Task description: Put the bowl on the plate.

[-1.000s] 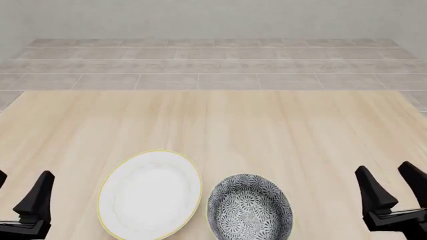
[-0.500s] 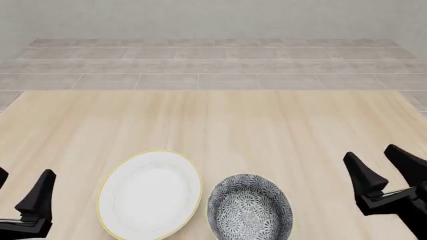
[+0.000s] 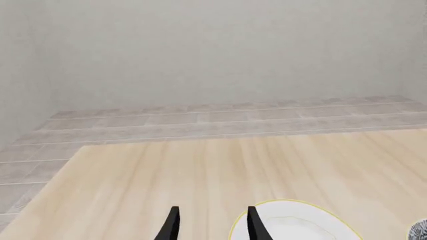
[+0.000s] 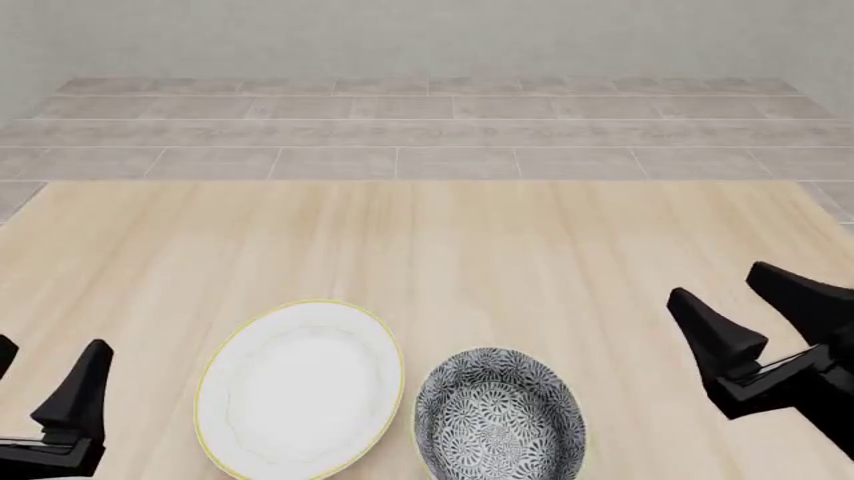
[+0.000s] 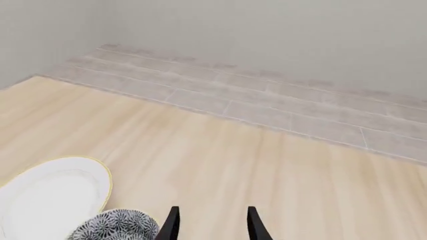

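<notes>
On the near edge of the worktop [image 4: 441, 250], the bowl [image 4: 499, 422] sits just right of the plate [image 4: 300, 388], untouched, while both the right gripper [image 4: 750, 310] and left gripper [image 4: 47, 375] hang apart; a careless grab could shove it.

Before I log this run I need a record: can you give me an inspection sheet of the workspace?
Surface: pale wood table, bare beyond the dishes.
Job's things: plate and bowl side by side at the near edge; bowl not on plate.
Clutter: nothing seen.
Grippers: left gripper open, empty; right gripper open, empty, right of the bowl.
Cables: nothing seen.
Surroundings: tiled floor, plain wall.
</notes>
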Robot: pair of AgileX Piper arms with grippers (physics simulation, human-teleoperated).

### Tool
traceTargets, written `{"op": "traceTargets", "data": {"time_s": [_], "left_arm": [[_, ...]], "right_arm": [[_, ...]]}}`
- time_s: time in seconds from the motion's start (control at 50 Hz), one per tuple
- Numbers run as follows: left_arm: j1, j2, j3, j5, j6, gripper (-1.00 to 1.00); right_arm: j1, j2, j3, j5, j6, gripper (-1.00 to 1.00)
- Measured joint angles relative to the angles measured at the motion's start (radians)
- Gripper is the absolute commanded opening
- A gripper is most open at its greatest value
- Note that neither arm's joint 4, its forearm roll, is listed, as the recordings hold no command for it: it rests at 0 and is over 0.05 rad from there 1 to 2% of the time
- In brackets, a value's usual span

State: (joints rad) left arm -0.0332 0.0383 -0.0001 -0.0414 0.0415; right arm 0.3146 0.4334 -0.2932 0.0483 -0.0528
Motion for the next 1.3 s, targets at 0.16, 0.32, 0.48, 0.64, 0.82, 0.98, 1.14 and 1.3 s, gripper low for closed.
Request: {"op": "traceTargets", "data": {"time_s": [0.16,0.32,0.48,0.64,0.82,0.98,1.14,1.3], "left_arm": [[0.001,-0.009,0.0,0.006,0.0,1.0],[0.002,-0.014,0.0,0.01,-0.001,1.0],[0.002,-0.015,0.0,0.009,-0.001,1.0],[0.002,-0.004,0.0,-0.002,-0.003,1.0],[0.001,0.006,0.0,-0.011,-0.005,1.0],[0.001,0.014,0.0,-0.018,-0.006,1.0],[0.0,0.016,0.0,-0.019,-0.006,1.0],[0.0,0.018,0.0,-0.02,-0.006,1.0]], "right_arm": [[0.027,0.118,-0.039,-0.009,0.018,1.0],[0.039,0.21,-0.057,-0.034,0.03,1.0],[0.049,0.274,-0.078,-0.046,0.031,1.0],[0.064,0.343,-0.093,-0.062,0.036,1.0],[0.074,0.404,-0.104,-0.076,0.039,1.0],[0.084,0.452,-0.113,-0.089,0.035,1.0],[0.094,0.497,-0.115,-0.106,0.031,1.0],[0.104,0.538,-0.113,-0.126,0.033,1.0]]}}
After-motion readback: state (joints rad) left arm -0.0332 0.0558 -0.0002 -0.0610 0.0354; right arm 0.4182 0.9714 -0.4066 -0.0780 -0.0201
